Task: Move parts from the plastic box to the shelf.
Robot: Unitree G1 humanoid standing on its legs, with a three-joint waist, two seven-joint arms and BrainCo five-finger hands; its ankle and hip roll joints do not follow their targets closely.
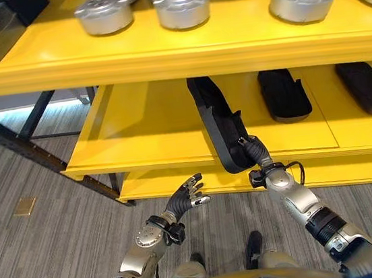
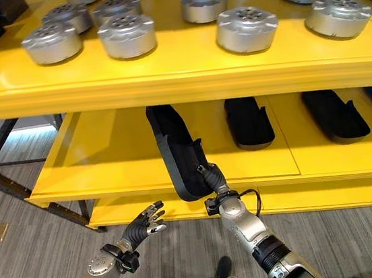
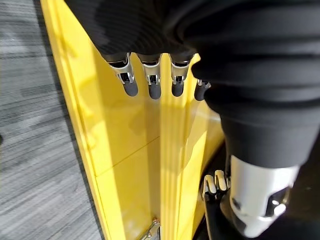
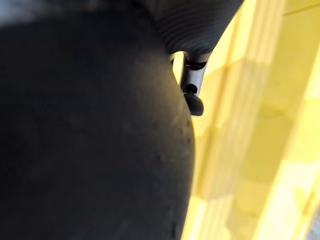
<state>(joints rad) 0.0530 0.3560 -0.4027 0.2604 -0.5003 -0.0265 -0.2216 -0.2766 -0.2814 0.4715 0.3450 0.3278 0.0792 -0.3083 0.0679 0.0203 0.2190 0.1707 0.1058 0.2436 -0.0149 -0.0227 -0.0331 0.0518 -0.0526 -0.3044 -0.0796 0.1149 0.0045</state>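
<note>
- One long black moulded part (image 1: 217,125) is in work: my right hand holds it up over the middle tier of the yellow shelf (image 1: 138,135), its far end toward 12 o'clock and its near end overhanging the front lip at about 5 o'clock.
- My right hand (image 2: 211,175) is at that near end. In the right wrist view the part hides my palm and all but one fingertip (image 4: 194,104), but I do grip it.
- My left hand (image 1: 189,194) hangs below the shelf edge at about 7 o'clock of the part, fingers loosely spread, holding nothing.
- Step in hand, as I judge it: seat the part fully on the tier.
- Push along the part's long axis toward 12 o'clock; a sideways push could swing it toward the two black parts (image 1: 284,94) at 3 o'clock.
- Keep contact until the overhang is gone; released early, the part may tip off the lip.
- Surface: smooth painted yellow panels with a raised front edge; I expect the part to slide readily.
- Room: the top tier carries round silver metal parts (image 1: 183,5); grey carpet floor (image 1: 41,231) lies below, with dark frame legs (image 1: 17,143) at 9 o'clock.
</note>
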